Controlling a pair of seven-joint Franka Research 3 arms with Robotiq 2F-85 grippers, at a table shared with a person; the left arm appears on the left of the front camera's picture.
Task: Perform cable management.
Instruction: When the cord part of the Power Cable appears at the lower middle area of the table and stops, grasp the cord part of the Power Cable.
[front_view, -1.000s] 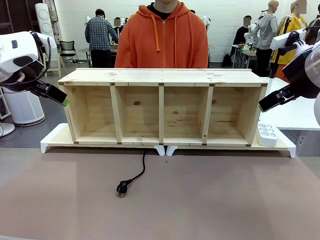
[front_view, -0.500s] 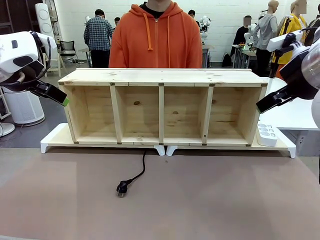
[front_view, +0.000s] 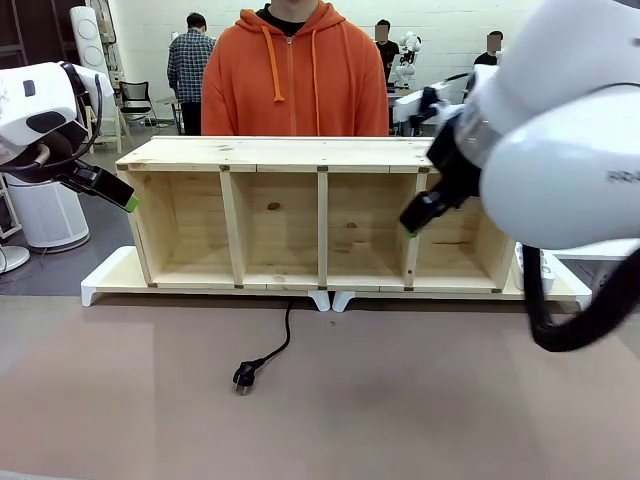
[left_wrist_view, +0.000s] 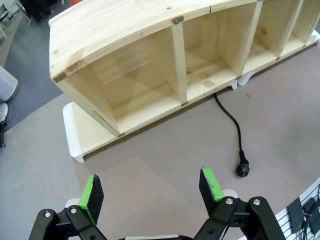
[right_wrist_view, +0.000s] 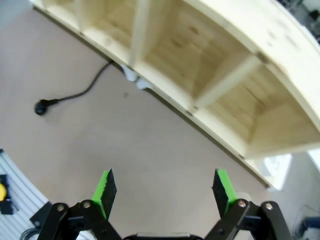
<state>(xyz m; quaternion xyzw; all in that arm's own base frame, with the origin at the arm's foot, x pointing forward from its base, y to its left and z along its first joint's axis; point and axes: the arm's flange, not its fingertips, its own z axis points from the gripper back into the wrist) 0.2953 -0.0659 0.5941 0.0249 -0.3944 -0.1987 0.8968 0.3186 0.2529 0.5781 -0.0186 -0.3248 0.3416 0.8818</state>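
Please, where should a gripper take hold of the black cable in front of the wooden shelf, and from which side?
Probably the cable just behind its plug, coming straight down with the jaws across it. It lies flat and free on the table, and the thicker plug would likely stop it slipping through.

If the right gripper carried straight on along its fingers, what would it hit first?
Probably the bare table top, just in front of the wooden shelf and well clear of the cable. Nothing shows between the open right gripper and that spot, though depth is unclear.
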